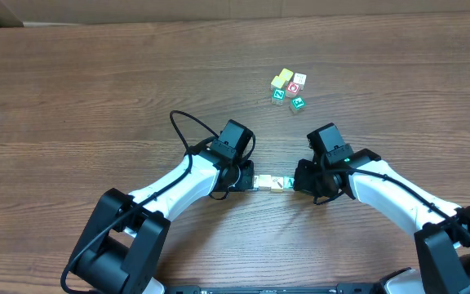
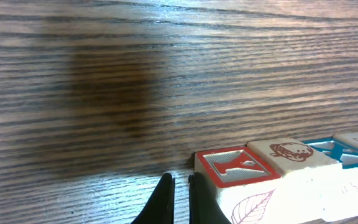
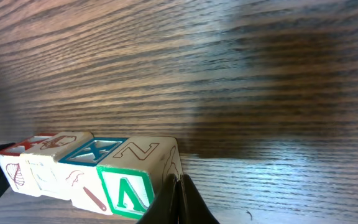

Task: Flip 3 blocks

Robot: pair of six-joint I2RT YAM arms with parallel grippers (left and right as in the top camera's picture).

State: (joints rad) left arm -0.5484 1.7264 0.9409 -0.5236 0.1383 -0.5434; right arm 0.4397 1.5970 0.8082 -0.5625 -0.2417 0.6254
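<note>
While L hand (image 2: 179, 194) & R hand (image 3: 179, 198) sit closed, block row (image 1: 272, 182) lies btwn them.

From overhead, the block row (image 1: 272, 183) and the far cubes (image 1: 289, 88) are too small for me to read; my left wrist view crops the row's right end.

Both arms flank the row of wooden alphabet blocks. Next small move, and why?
Probably ease both grippers gently inward. The shut left gripper sits at the red Y end of the row of wooden alphabet blocks, the shut right gripper at its green-letter end. It lies flat, so clamp before rolling.
</note>
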